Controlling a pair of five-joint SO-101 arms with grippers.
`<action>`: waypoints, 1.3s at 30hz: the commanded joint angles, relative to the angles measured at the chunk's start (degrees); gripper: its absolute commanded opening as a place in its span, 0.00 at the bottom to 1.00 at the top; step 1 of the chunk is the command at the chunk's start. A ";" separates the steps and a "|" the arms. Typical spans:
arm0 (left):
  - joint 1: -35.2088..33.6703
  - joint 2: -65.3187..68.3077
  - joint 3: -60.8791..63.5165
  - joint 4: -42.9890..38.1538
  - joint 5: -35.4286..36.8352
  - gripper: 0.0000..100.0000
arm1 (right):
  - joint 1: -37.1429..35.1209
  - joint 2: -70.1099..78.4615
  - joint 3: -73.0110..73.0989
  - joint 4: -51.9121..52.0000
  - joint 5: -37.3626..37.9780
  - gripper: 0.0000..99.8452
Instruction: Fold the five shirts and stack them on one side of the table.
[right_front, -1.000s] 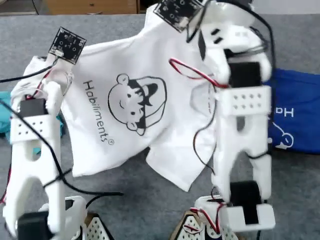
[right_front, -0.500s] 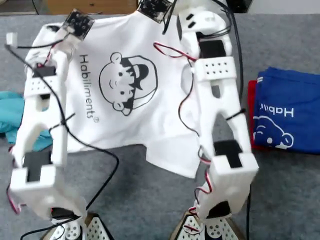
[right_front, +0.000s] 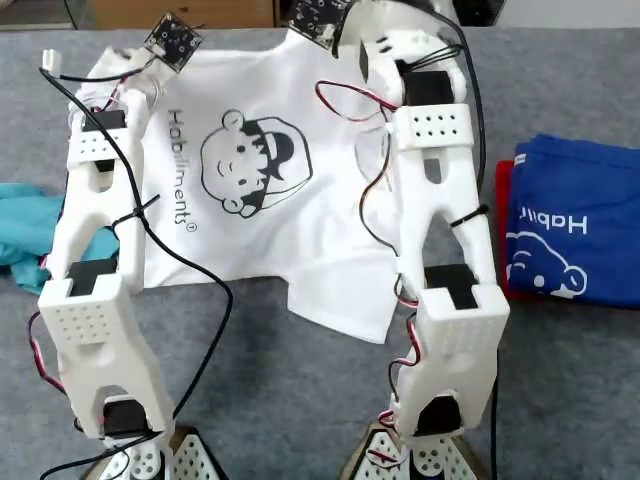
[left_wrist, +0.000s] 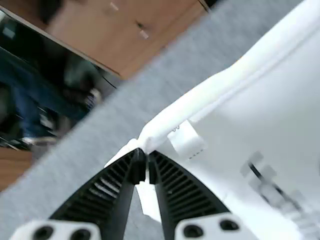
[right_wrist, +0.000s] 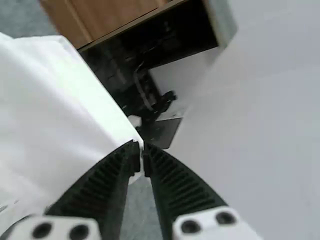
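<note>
White cotton T-shirt with a cartoon face print (right_front: 250, 240) lies front-up, spread over the grey felt-covered table (right_front: 280, 400) in the high view. Its collar end is at the far edge, and both arms are stretched out over it, one to each shoulder. Holding both top corners looks meant to draw the cloth flat and square before a first fold. At the table's right side a folded blue shirt (right_front: 570, 230) sits on a folded red shirt (right_front: 503, 230), apparently the start of the stack. A crumpled teal shirt (right_front: 25, 220) waits at the left edge, beside the left arm. In the left wrist view the left gripper (left_wrist: 142, 167) has its black ribbed jaws pinched together on the thick seamed edge of the white shirt, just beside a small sewn label (left_wrist: 185, 140). In the right wrist view the right gripper (right_wrist: 139, 155) is likewise clamped on a white cloth edge, and the fabric running from the jaws looks drawn smooth, which suits a stretching pull.
</note>
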 joint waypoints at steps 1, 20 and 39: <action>-0.62 -7.43 -1.58 18.73 -0.70 0.02 | 1.01 -6.20 -2.86 12.84 -2.37 0.00; 0.00 -12.09 -0.79 59.60 -9.93 0.02 | 1.80 -14.64 -2.77 58.37 -11.96 0.00; -1.76 -9.01 7.82 52.66 -10.11 0.02 | 0.22 -31.43 30.64 57.76 -15.82 0.00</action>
